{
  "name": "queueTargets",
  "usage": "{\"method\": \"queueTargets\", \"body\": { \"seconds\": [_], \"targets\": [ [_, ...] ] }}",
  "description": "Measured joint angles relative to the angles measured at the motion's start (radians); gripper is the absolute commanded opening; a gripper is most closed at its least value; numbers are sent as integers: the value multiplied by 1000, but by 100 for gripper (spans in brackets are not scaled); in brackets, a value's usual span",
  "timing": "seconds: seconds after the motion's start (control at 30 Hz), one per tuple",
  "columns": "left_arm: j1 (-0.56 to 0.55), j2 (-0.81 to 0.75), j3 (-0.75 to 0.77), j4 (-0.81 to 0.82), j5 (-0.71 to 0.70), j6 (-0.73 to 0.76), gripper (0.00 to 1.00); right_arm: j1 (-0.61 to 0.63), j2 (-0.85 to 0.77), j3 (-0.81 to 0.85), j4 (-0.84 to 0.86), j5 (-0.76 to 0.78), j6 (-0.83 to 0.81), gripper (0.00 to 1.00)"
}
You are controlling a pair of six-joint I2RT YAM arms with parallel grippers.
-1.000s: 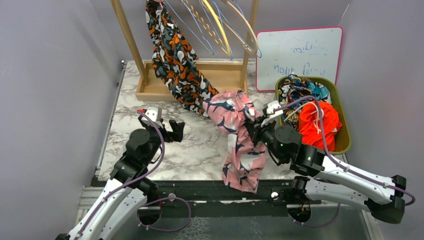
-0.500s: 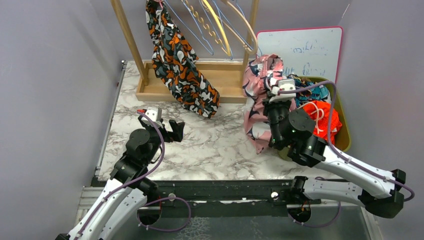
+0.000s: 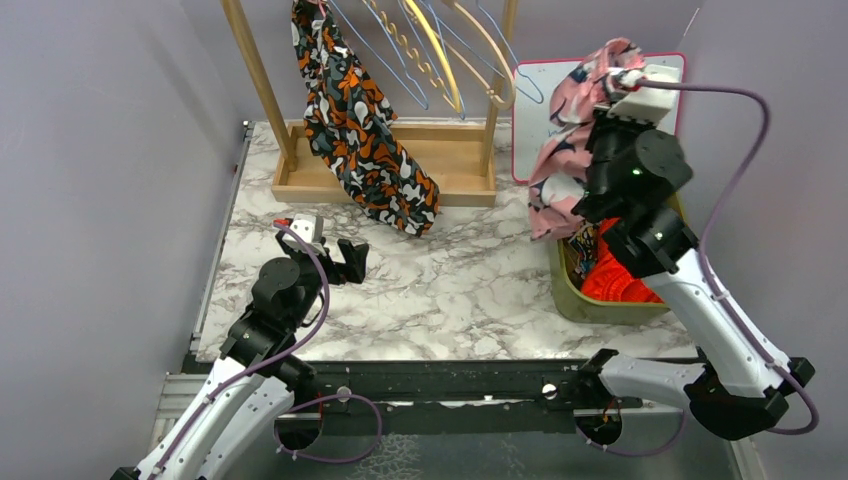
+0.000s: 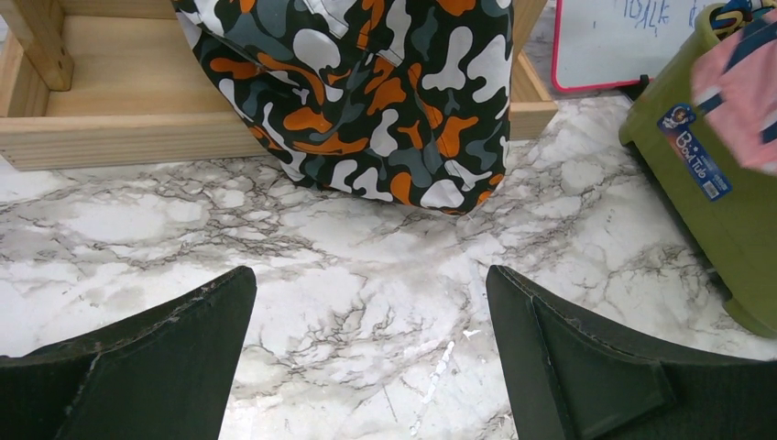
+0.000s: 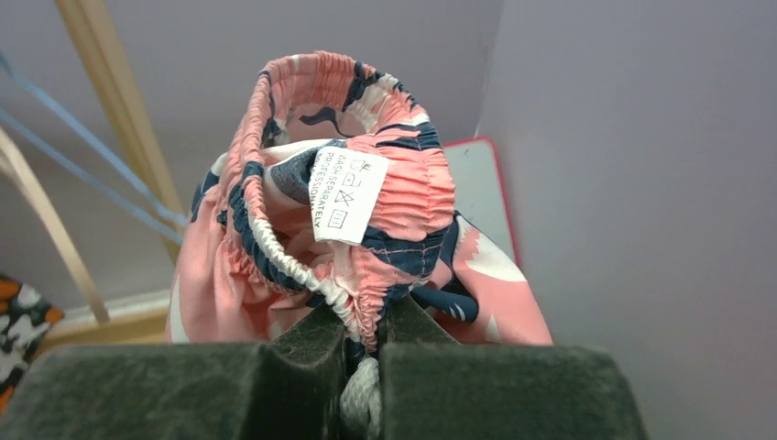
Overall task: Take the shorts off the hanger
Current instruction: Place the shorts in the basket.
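My right gripper (image 5: 366, 316) is shut on the elastic waistband and white drawstring of the pink print shorts (image 5: 357, 211). It holds them high at the back right, where the shorts (image 3: 562, 155) hang down over the green tub (image 3: 610, 306). A black-orange-white blotch print pair (image 3: 355, 130) hangs from a hanger on the wooden rack, its hem near the tabletop (image 4: 366, 92). My left gripper (image 4: 371, 284) stands open and empty low over the marble, short of that pair. From above, the left gripper (image 3: 352, 258) sits at the left of the table.
The tub holds bright orange shorts (image 3: 612, 278) and other fabric. The wooden rack (image 3: 445, 160) with several bare hangers (image 3: 450, 50) stands at the back. A whiteboard (image 3: 552, 100) leans behind the tub. In the left wrist view the tub's wall (image 4: 724, 229) is at right.
My right arm has swung the pink print shorts from the table's middle up and to the right, over the tub. The left arm has not moved.
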Motion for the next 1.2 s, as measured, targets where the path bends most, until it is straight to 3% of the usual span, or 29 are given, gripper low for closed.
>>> {"method": "queueTargets", "body": {
  "seconds": [0.23,0.4,0.7,0.93,1.2],
  "targets": [
    [0,0,0,0,-4,-1,99,-6,-78,15,238,51,-256,1],
    [0,3,0,0,-4,-2,99,-48,-124,-89,239,85,-266,1],
    [0,3,0,-1,-4,-5,99,-441,18,-140,-190,-95,154,1],
    [0,3,0,-1,-3,-5,99,-455,57,-345,-346,-232,451,4],
    [0,-4,0,-2,-4,-5,99,-484,125,-509,-363,-220,666,9]
  ]
}}
